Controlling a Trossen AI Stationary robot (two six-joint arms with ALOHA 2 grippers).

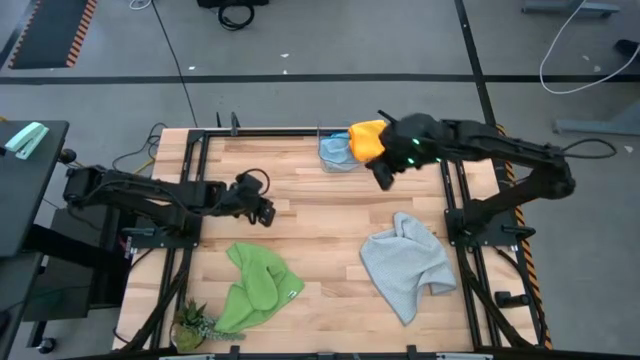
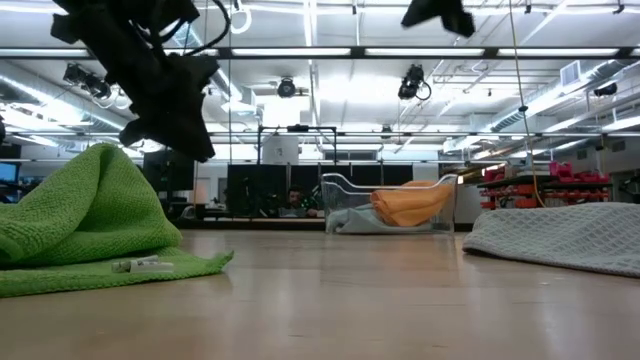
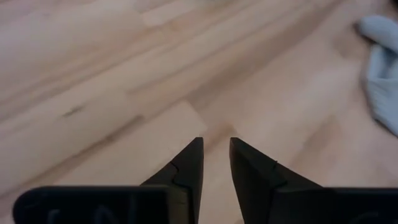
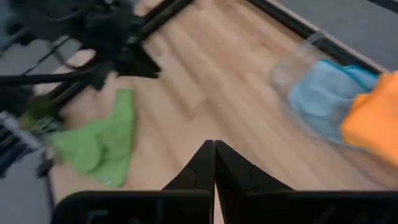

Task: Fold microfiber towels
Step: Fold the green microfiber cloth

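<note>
A: What's in the clear bin [image 1: 338, 153] at the far edge of the worktop [image 1: 320, 215]?

B: Two cloths. The light blue towel [image 1: 335, 150] lies inside it, and the yellow-orange towel [image 1: 367, 140] sits on top, bulging over the rim on the right arm's side. From the low view the orange one [image 2: 412, 203] shows through the see-through wall [image 2: 340, 205].

A: And the other two towels?

B: Both out on the wood. The green towel [image 1: 255, 287] lies crumpled near the front on the left arm's side, with a small label [image 2: 143, 265] lying by its edge in the low view. The grey towel [image 1: 407, 265] lies rumpled near the front on the right arm's side, well apart from the green one.

A: Where are the claws?

B: The right claw [image 1: 383, 180] hangs in the air just beside the bin, on the side nearer the middle of the worktop. Its wrist view shows its fingertips [image 4: 214, 149] pressed together with nothing between them. The left claw [image 1: 266, 212] is over bare wood between the bin and the green towel, fingers [image 3: 191, 163] slightly spread, a narrow gap showing, holding nothing.

A: Anything else on the worktop?

B: A small plant-like ornament [image 1: 190, 325] at the front corner, beside the green towel.
</note>
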